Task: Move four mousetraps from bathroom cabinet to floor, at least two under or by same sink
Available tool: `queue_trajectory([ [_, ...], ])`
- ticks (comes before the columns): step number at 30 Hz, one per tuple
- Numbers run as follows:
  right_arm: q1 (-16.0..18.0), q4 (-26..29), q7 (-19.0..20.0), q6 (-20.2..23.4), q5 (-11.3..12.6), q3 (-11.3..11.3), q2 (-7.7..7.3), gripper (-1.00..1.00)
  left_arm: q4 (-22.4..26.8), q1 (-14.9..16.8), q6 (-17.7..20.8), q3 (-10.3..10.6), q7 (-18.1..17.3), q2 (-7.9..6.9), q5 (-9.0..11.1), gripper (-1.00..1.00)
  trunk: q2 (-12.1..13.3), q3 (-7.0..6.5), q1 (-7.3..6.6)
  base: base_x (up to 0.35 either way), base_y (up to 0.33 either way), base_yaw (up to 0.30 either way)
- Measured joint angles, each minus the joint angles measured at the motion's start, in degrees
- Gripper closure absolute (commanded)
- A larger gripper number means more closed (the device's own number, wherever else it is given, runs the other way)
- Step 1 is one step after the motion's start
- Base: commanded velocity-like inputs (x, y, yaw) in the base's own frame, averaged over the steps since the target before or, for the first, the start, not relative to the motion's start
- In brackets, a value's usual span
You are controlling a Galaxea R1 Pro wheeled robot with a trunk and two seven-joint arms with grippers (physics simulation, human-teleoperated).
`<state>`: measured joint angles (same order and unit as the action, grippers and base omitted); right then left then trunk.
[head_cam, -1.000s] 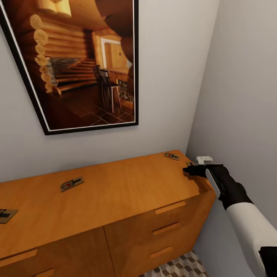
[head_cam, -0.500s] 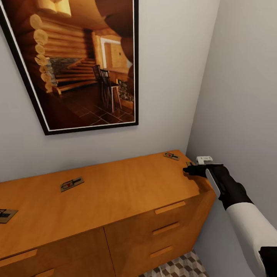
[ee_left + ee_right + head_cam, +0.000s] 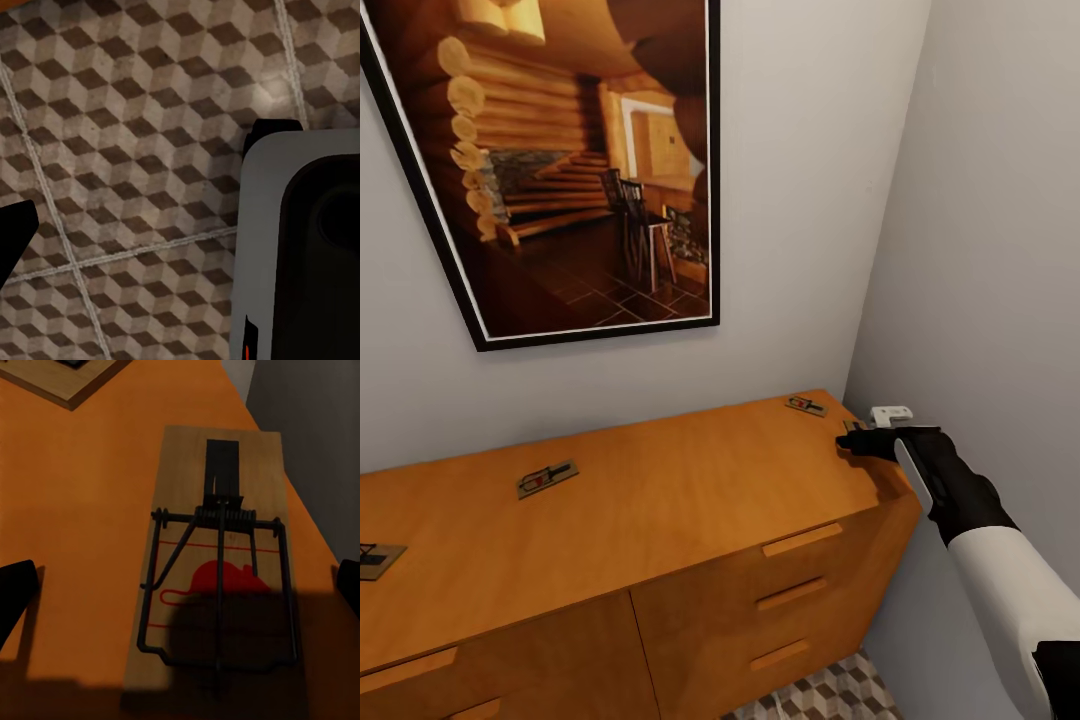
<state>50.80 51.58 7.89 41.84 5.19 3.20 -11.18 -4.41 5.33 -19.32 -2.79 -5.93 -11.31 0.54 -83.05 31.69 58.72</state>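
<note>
- Since the right pincer (image 3: 857, 436) hangs just above a mousetrap (image 3: 219, 577) at the right end of the cabinet (image 3: 660, 520), its fingertips spread wide to either side of the plate, the step in hand looks like the first pick.
- To do it well, I would lower straight down, centre the wooden plate between the fingers, and close on its long edges, clear of the wire spring.
- The trap lies close to the cabinet's edge by the wall, so a nudge could tip it off.
- Three other mousetraps (image 3: 547, 478) lie apart on the same smooth orange top.
- The left pincer (image 3: 135, 232), spread, points at the bathroom floor (image 3: 135, 112).
- A framed picture (image 3: 560, 160) hangs on the grey wall above.
</note>
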Motion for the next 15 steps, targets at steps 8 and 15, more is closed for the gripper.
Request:
queue_trajectory([
  [8,0.0,0.1,0.2,-0.1,-0.6,0.0,-0.01,1.00,0.0,0.0,0.0,0.0,0.0,0.00,0.0,-1.00,0.0,0.00,0.00,0.000,0.000,0.000],
  [15,0.0,0.1,0.2,-0.1,-0.6,0.0,0.00,1.00,0.0,0.0,0.0,0.0,0.0,0.00,0.0,-1.00,0.0,0.00,0.00,0.000,0.000,0.000],
])
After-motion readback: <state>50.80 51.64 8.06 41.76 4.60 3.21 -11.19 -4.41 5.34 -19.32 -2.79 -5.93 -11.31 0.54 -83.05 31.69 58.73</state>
